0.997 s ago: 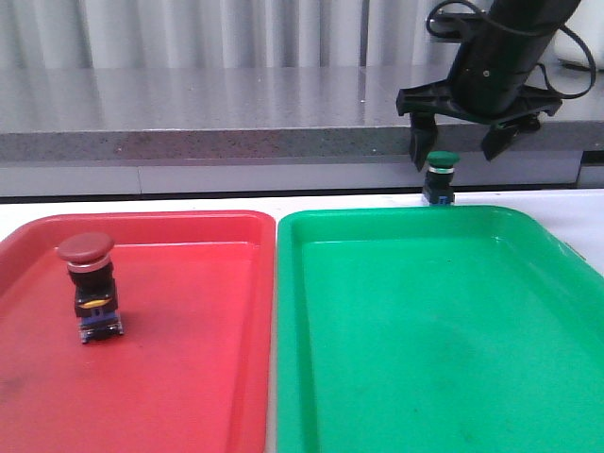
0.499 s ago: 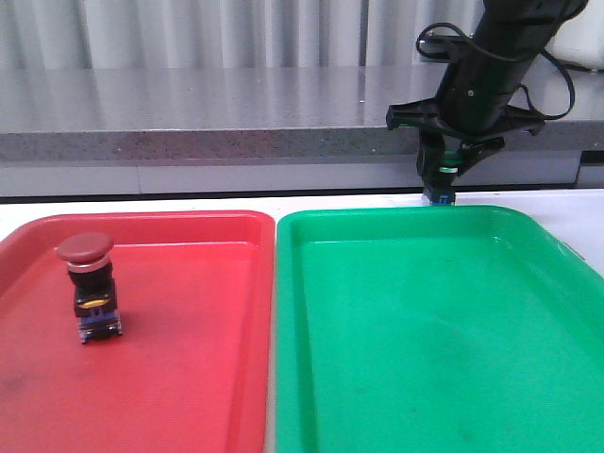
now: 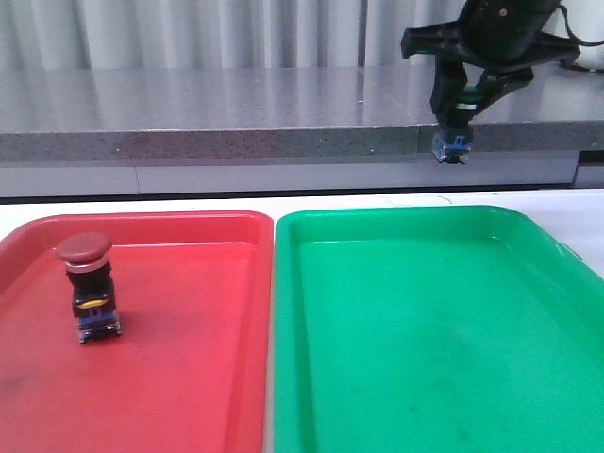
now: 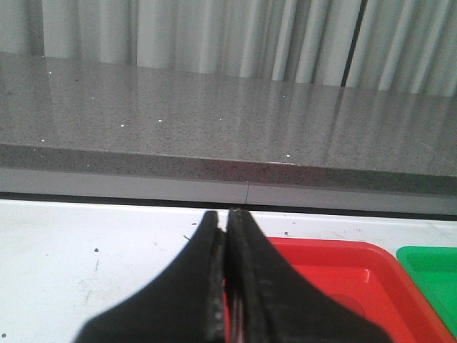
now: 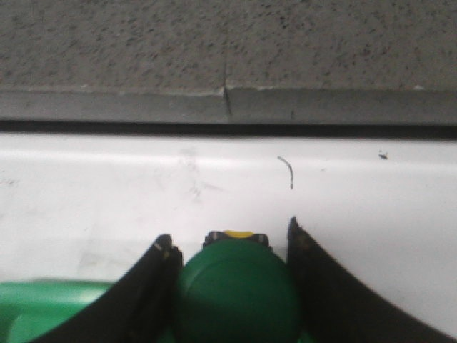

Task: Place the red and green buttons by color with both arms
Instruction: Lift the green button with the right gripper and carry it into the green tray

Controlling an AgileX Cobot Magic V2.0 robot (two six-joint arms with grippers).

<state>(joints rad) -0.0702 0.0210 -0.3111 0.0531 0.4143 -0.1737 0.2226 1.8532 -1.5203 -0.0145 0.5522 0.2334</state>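
Green button (image 3: 454, 132): pinched in right gripper (image 3: 457, 121), aloft beyond the green tray (image 3: 425, 330)'s far rim. Red button (image 3: 89, 288): upright in red tray (image 3: 179, 377), left of green tray. Left gripper (image 4: 227, 286): fingers pressed together, empty. Handling advice: carry button over tray centre, lower until base touches, then release.

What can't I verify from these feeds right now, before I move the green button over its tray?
- Green button, front view: the cap is partly hidden by the right claw.
- Green button, right wrist view: the body under the cap is hidden and the cap's near side is cut off.
- Left claw: missing from the front view.
- Red button: its label is too small to read.
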